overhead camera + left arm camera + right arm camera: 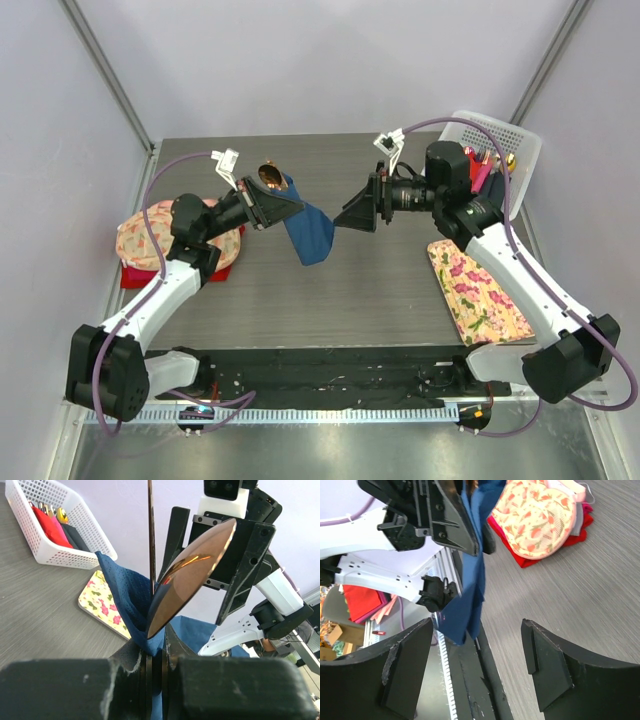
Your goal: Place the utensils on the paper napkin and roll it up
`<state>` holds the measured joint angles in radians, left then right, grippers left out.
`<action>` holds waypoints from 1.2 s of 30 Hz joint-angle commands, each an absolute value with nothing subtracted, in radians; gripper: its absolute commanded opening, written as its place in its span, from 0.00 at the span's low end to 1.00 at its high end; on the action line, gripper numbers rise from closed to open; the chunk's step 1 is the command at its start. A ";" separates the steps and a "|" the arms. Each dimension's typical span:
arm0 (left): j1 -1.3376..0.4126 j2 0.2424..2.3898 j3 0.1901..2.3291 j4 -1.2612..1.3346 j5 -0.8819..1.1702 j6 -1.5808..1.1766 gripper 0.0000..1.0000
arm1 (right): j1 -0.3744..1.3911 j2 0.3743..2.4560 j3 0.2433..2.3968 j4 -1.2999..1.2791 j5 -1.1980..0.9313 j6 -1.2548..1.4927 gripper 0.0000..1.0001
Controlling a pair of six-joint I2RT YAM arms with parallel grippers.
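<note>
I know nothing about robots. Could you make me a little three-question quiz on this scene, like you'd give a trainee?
1. Fill in: the jaws of the right pincer stand ____ (open or shut).
2. True or false: the paper napkin lies spread flat on the table.
3. Pick one: the shiny bowl of the spoon sticks out of
A) the white basket
B) the napkin clamped in the left pincer
C) a floral cloth

Key: 1 open. 2 false, it hangs from the left pincer. 3 B.
</note>
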<state>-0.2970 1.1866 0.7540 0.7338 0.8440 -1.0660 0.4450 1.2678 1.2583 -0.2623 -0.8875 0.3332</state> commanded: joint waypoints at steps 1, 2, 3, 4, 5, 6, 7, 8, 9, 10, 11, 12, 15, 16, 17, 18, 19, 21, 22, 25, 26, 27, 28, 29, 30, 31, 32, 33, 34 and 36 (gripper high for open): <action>-0.295 1.187 0.781 0.767 0.821 -1.066 0.00 | 0.446 1.250 1.261 -0.146 -0.939 0.409 0.79; -0.295 1.192 0.782 0.762 0.822 -1.068 0.00 | 0.446 1.255 1.258 -0.138 -0.942 0.416 0.79; -0.296 1.195 0.782 0.762 0.821 -1.071 0.00 | 0.446 1.258 1.256 -0.132 -0.945 0.420 0.79; -0.296 1.196 0.785 0.764 0.821 -1.075 0.00 | 0.449 1.259 1.253 -0.127 -0.943 0.420 0.78; -0.295 1.203 0.785 0.761 0.821 -1.075 0.00 | 0.446 1.261 1.253 -0.129 -0.945 0.419 0.79; -0.296 1.204 0.785 0.764 0.821 -1.078 0.00 | 0.448 1.264 1.253 -0.126 -0.945 0.419 0.77; -0.295 1.207 0.785 0.770 0.821 -1.088 0.00 | 0.451 1.264 1.250 -0.127 -0.942 0.416 0.76; -0.295 1.210 0.787 0.781 0.822 -1.091 0.00 | 0.451 1.266 1.246 -0.132 -0.933 0.402 0.75; -0.296 1.210 0.788 0.784 0.821 -1.094 0.00 | 0.453 1.267 1.246 -0.141 -0.924 0.394 0.75; -0.295 1.212 0.788 0.785 0.822 -1.097 0.00 | 0.453 1.272 1.247 -0.167 -0.913 0.367 0.75; -0.295 1.212 0.792 0.787 0.825 -1.097 0.00 | 0.454 1.279 1.247 -0.182 -0.899 0.353 0.75; -0.295 1.210 0.792 0.787 0.828 -1.097 0.00 | 0.454 1.284 1.250 -0.199 -0.890 0.336 0.75; -0.295 1.209 0.798 0.782 0.834 -1.104 0.00 | 0.454 1.298 1.253 -0.245 -0.885 0.305 0.70; -0.295 1.209 0.799 0.781 0.834 -1.101 0.00 | 0.456 1.298 1.250 -0.245 -0.891 0.301 0.67; -0.295 1.209 0.799 0.778 0.831 -1.101 0.00 | 0.460 1.295 1.249 -0.245 -0.899 0.295 0.57; -0.295 1.207 0.799 0.778 0.831 -1.104 0.00 | 0.462 1.292 1.243 -0.250 -0.902 0.287 0.53; -0.295 1.209 0.801 0.776 0.833 -1.103 0.00 | 0.463 1.290 1.239 -0.253 -0.903 0.278 0.48; -0.295 1.207 0.799 0.778 0.828 -1.106 0.00 | 0.465 1.284 1.229 -0.253 -0.907 0.261 0.28; -0.295 1.209 0.801 0.776 0.828 -1.104 0.00 | 0.465 1.282 1.229 -0.255 -0.908 0.255 0.22; -0.296 1.209 0.802 0.785 0.830 -1.115 0.00 | 0.471 1.293 1.226 -0.270 -0.894 0.218 0.01; -0.296 1.209 0.805 0.791 0.833 -1.124 0.00 | 0.471 1.295 1.229 -0.278 -0.879 0.200 0.01; -0.296 1.207 0.808 0.793 0.836 -1.130 0.00 | 0.475 1.301 1.230 -0.282 -0.846 0.180 0.01; -0.298 1.206 0.810 0.801 0.845 -1.135 0.00 | 0.476 1.310 1.230 -0.284 -0.819 0.170 0.01; -0.299 1.206 0.818 0.804 0.850 -1.141 0.00 | 0.476 1.318 1.232 -0.282 -0.801 0.163 0.01; -0.299 1.206 0.821 0.807 0.854 -1.149 0.00 | 0.477 1.327 1.235 -0.282 -0.787 0.152 0.01; -0.304 1.203 0.824 0.810 0.862 -1.154 0.00 | 0.477 1.347 1.238 -0.284 -0.781 0.149 0.01; -0.308 1.200 0.827 0.810 0.864 -1.152 0.00 | 0.476 1.356 1.242 -0.281 -0.781 0.150 0.01; -0.313 1.198 0.830 0.808 0.864 -1.154 0.00 | 0.479 1.364 1.243 -0.264 -0.787 0.159 0.01; -0.317 1.197 0.830 0.810 0.862 -1.154 0.00 | 0.486 1.370 1.241 -0.252 -0.796 0.167 0.01; -0.325 1.193 0.831 0.807 0.858 -1.157 0.00 | 0.500 1.379 1.230 -0.213 -0.801 0.172 0.01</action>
